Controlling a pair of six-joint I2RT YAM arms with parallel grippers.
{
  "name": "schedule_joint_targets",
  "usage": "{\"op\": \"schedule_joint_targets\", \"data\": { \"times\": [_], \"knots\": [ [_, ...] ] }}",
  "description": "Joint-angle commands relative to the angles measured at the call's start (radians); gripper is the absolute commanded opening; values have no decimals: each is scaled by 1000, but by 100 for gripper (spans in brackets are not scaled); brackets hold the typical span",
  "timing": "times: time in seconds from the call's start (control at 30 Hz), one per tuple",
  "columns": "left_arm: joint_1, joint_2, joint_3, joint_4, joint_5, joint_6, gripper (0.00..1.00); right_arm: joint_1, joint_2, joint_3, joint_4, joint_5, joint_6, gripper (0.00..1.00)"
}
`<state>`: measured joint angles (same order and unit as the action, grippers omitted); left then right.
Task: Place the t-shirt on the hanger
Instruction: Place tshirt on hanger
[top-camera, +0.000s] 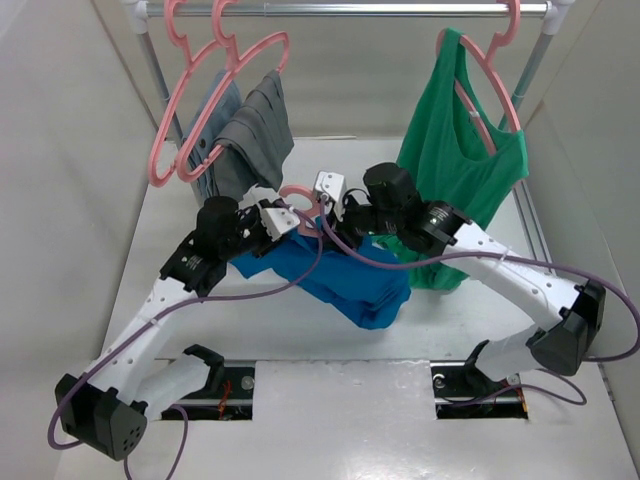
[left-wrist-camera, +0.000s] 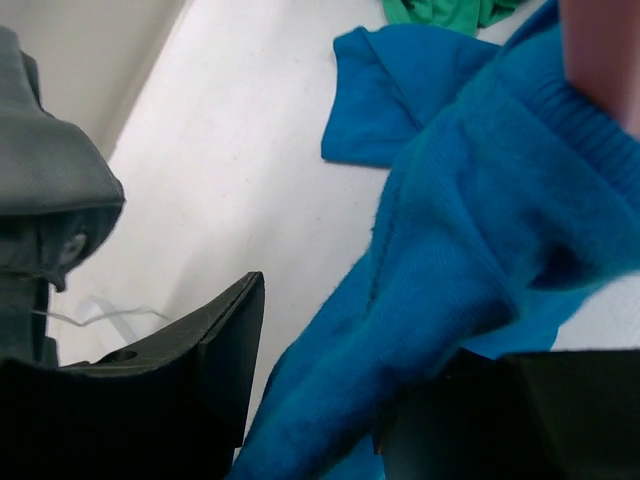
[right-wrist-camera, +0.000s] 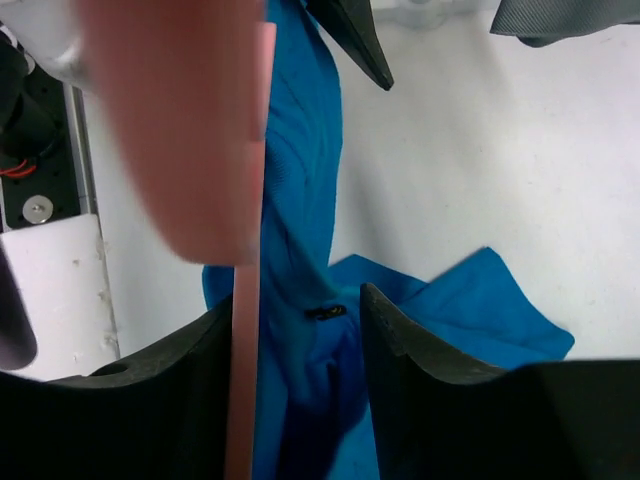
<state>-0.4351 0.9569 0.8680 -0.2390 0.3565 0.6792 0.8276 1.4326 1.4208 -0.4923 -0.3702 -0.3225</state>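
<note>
The blue t-shirt (top-camera: 340, 275) hangs bunched between both grippers, its lower part resting on the white table (top-camera: 300, 340). The pink hanger (top-camera: 297, 192) is held in the air above it, only its hook showing in the top view. My left gripper (top-camera: 280, 222) is shut on a taut band of the t-shirt (left-wrist-camera: 450, 200), seen between my jaws (left-wrist-camera: 330, 380); the hanger is a pink blur (left-wrist-camera: 600, 50) by the collar. My right gripper (top-camera: 330, 210) grips the hanger's thin bar (right-wrist-camera: 245, 350), with t-shirt cloth (right-wrist-camera: 300, 180) packed between the jaws (right-wrist-camera: 300, 340).
A rail (top-camera: 350, 8) crosses the back. Pink hangers (top-camera: 190, 90) with grey garments (top-camera: 245, 125) hang at the left, close behind my left gripper. The green tank top (top-camera: 460, 160) hangs at the right, behind my right arm. White walls close in both sides.
</note>
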Motion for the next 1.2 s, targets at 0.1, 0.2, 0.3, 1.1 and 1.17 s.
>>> {"op": "schedule_joint_targets", "data": {
  "times": [0.1, 0.2, 0.3, 1.1, 1.17],
  "knots": [
    [15, -44, 57, -2, 1, 11, 5, -38, -196, -85, 74, 207, -1, 0],
    [51, -35, 68, 7, -10, -29, 24, -85, -305, -129, 46, 247, -10, 0],
    [107, -9, 100, 17, 5, -59, 29, -116, -382, -149, -3, 278, -20, 0],
    [19, 91, 183, -66, -106, -66, 0, -16, -405, -51, 77, 87, 3, 0],
    [19, 102, 183, -66, -149, -82, 0, 36, -393, -51, 87, 71, 3, 0]
  ]
}}
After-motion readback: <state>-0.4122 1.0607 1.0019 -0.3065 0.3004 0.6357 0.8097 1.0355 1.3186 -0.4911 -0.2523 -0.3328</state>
